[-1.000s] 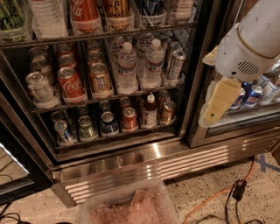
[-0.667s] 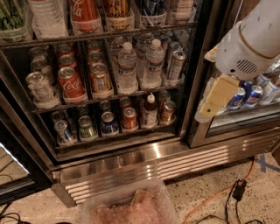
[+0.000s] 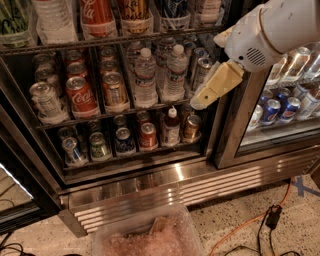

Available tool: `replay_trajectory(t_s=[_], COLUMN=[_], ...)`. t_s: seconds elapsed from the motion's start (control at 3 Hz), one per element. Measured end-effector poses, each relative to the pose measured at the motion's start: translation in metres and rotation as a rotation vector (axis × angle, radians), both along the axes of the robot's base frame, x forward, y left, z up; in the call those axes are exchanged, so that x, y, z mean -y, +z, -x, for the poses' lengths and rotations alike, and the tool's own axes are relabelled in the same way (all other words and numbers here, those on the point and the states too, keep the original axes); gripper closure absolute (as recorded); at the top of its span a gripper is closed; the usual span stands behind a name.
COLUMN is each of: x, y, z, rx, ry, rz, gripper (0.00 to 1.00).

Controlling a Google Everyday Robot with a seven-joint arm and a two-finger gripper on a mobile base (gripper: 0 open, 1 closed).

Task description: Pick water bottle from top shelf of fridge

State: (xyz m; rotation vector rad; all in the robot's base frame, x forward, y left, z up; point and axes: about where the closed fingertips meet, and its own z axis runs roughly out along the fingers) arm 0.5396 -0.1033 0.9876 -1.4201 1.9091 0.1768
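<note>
**Tool hangs before the middle rack, water bottle up at 11 o'clock**

The fridge [image 3: 150, 182] fills most of the camera view, its steel frame and louvred base running across the lower half. The top shelf [image 3: 125, 38] crosses the upper edge as a dark wire rack. On it, at 11 o'clock, stands the water bottle [image 3: 52, 20], clear and ribbed, upright, cut off by the top of the view. Just at its 3 o'clock side stands a red Coca-Cola can [image 3: 97, 15].

The white arm comes in from 2 o'clock. Its tool [image 3: 201, 100] is a pale yellow piece pointing down toward 7 o'clock, in front of the right end of the middle rack, well apart from the water bottle and lower than the top shelf. It holds nothing; whether it is wide or narrow I cannot tell.

At 9 o'clock from the tool stand two white-capped bottles [image 3: 145, 75] among cans. A clear plastic tub [image 3: 150, 237] sits on the floor at 6 o'clock, and an orange cable [image 3: 245, 226] trails at 5 o'clock.
</note>
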Motion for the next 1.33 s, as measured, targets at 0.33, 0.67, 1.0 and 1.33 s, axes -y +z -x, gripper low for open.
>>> replay_trajectory(t_s=[0.33, 0.67, 1.0, 1.33], x=[0.000, -0.028, -0.079, -0.136], y=[0.000, 0.019, 0.048, 0.058], z=[0.000, -0.005, -0.005, 0.017], rx=[0.000, 0.062, 0.146, 0.200], ry=[0.000, 0.053, 0.160, 0.289], rz=[0.000, -0.057, -0.162, -0.204], gripper=[0.00, 0.00, 0.00, 0.00])
